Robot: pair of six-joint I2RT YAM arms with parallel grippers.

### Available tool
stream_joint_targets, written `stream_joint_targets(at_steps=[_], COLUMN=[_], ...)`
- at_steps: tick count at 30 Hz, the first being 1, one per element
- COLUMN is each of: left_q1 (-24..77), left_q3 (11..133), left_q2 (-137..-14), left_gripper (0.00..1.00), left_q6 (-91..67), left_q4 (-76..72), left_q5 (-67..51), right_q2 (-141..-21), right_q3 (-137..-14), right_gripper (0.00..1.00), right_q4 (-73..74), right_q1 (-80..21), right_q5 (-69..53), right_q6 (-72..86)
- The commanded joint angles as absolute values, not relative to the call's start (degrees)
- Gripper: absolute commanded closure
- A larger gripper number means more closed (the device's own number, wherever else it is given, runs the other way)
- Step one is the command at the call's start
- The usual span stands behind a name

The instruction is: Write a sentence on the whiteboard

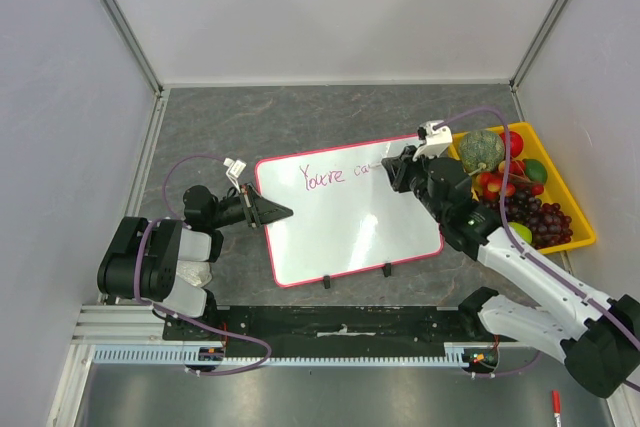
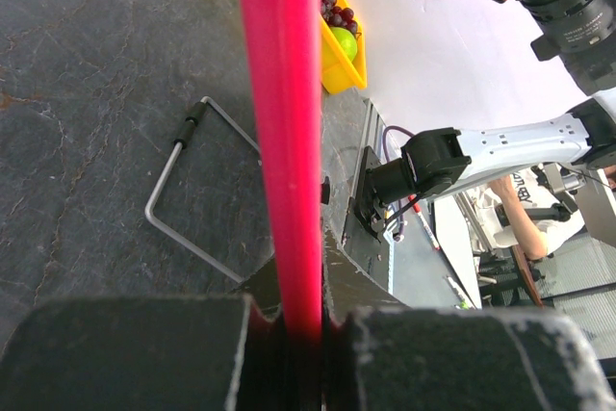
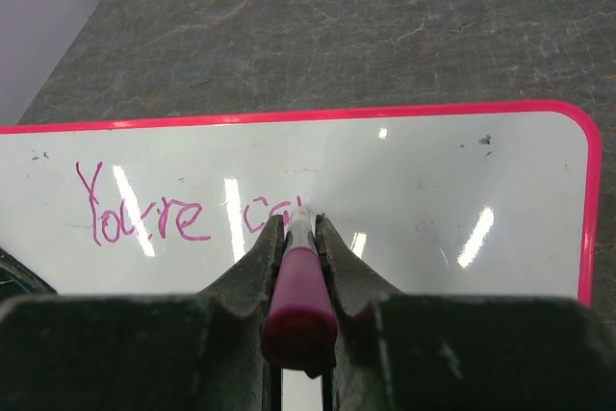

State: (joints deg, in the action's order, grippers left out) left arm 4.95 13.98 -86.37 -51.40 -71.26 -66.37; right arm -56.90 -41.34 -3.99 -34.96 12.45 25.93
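The whiteboard (image 1: 350, 232) is propped up off the dark table, its pink rim (image 2: 284, 141) running straight into my left gripper (image 2: 303, 320). That gripper (image 1: 280, 213) is shut on the board's left edge. My right gripper (image 3: 300, 223) is shut on a magenta marker (image 3: 300, 286), whose pale tip touches the board (image 3: 462, 199). The sentence (image 3: 144, 214) so reads "You're ca" in purple-magenta cursive, ending right at the tip. From above, the right gripper (image 1: 397, 169) sits over the board's upper right part, at the end of the writing (image 1: 325, 177).
A yellow bin (image 1: 578, 209) with a melon (image 1: 482, 150), grapes and other fruit stands just right of the board, close to the right arm. A wire stand (image 2: 192, 190) shows beside the rim. A red marker (image 1: 555, 405) lies on the lower shelf. Walls enclose the table.
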Motion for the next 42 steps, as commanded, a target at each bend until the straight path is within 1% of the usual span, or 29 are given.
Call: stream_joint_targets(at_steps=[1, 11, 24, 33, 42], left_q1=[5.1, 5.1, 5.18, 5.1, 5.1], left_q3=[13.18, 13.18, 13.18, 13.18, 13.18], left_q2=[-87.19, -87.19, -87.19, -87.27, -87.19], left_gripper=[0.98, 0.98, 0.98, 0.98, 0.98], left_q6=[-46.76, -46.76, -46.76, -46.76, -46.76], left_q4=[-71.72, -71.72, -71.81, -71.81, -71.72], left_q5=[-66.27, -66.27, -66.27, -66.27, -66.27], right_q2=[-55.63, -55.46, -52.38, -51.86, -54.05], right_q3=[-40.17, -38.76, -36.21, -41.39, -46.75], right_gripper=[1.0, 1.0, 1.0, 1.0, 1.0], right_q4=[-3.08, -0.35, 3.08, 2.29, 0.62], right_q1=[-34.63, -34.54, -34.54, -34.54, -34.45], right_q5=[11.6, 8.35, 4.04, 3.6, 9.84], right_q6=[25.05, 24.79, 24.87, 25.31, 24.08])
